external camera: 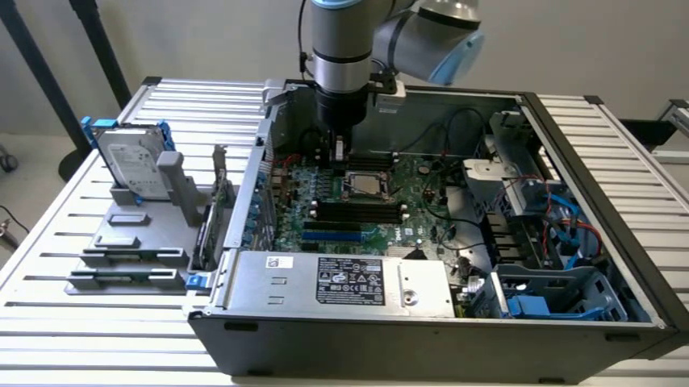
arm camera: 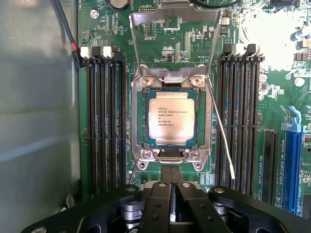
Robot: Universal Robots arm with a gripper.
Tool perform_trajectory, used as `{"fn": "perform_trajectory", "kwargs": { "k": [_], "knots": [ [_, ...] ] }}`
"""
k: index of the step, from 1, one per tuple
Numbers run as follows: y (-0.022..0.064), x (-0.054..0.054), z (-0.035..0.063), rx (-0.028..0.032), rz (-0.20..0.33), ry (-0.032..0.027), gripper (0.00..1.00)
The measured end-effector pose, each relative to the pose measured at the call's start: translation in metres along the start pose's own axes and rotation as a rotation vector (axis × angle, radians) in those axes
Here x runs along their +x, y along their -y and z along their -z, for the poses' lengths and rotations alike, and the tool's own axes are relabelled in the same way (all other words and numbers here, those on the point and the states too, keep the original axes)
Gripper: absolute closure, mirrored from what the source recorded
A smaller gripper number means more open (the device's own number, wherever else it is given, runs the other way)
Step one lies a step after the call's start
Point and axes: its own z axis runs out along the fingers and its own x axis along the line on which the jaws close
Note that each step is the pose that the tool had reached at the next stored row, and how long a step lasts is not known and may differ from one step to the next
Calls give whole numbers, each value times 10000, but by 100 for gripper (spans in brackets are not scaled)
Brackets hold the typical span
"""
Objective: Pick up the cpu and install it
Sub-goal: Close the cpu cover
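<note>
Claw point(arm camera: 171, 175) shut, prob empty, near flat square silvery cpu point(arm camera: 171, 115) in metal-framed socket point(arm camera: 138, 121).

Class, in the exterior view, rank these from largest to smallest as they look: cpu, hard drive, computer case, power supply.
1. computer case
2. power supply, helped by nearness to the camera
3. hard drive
4. cpu

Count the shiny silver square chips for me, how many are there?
1. The cpu lies flat inside the socket frame on the green motherboard, between two banks of black memory slots. Others may be hidden.
</note>
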Motion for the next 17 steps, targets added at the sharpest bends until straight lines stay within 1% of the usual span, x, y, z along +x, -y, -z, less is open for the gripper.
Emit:
{"fn": "perform_trajectory", "kwargs": {
  "k": [11, 12, 14, 17],
  "knots": [
    [-3, -1, 8, 3, 0, 3, 89],
    [-11, -5, 26, 6, -1, 1, 89],
    [-43, -8, 96, 18, -1, 2, 89],
    [-120, -21, 213, 44, -2, 1, 89]
  ]
}}
